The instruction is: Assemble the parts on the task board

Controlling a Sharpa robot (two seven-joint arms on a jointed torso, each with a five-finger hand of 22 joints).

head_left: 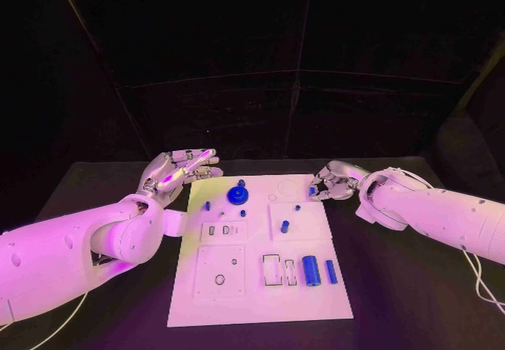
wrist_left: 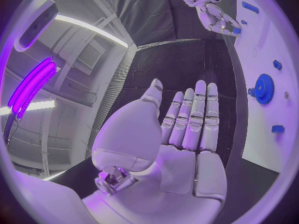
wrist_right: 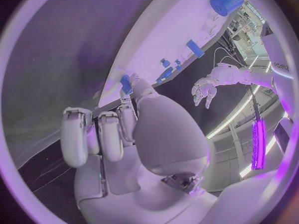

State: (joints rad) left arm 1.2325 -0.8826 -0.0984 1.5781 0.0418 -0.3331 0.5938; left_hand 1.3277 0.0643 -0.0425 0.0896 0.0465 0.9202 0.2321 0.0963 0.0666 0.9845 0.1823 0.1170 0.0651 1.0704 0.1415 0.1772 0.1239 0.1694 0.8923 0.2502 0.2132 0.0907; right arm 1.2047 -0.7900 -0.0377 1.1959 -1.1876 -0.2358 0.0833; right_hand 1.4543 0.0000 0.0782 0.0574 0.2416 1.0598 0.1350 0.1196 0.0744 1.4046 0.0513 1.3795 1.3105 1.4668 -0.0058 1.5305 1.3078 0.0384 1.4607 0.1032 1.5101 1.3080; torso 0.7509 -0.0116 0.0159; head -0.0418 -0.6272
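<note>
The left hand (head_left: pixel 181 170) is held up in the air beside the far left corner of the task board (head_left: pixel 263 292). Its palm is turned sideways, its fingers (wrist_left: pixel 194 115) are stretched out flat side by side, and nothing is held in it. The right hand (head_left: pixel 335 182) is curled at the far right edge of the board, and a small blue part (wrist_right: pixel 126 83) is pinched at its fingertips. A blue gear (head_left: pixel 238 195) is seen standing near the far end of the board. A blue cylinder (head_left: pixel 311 270) and a thin blue bar (head_left: pixel 330 271) are laid side by side on the near right part.
</note>
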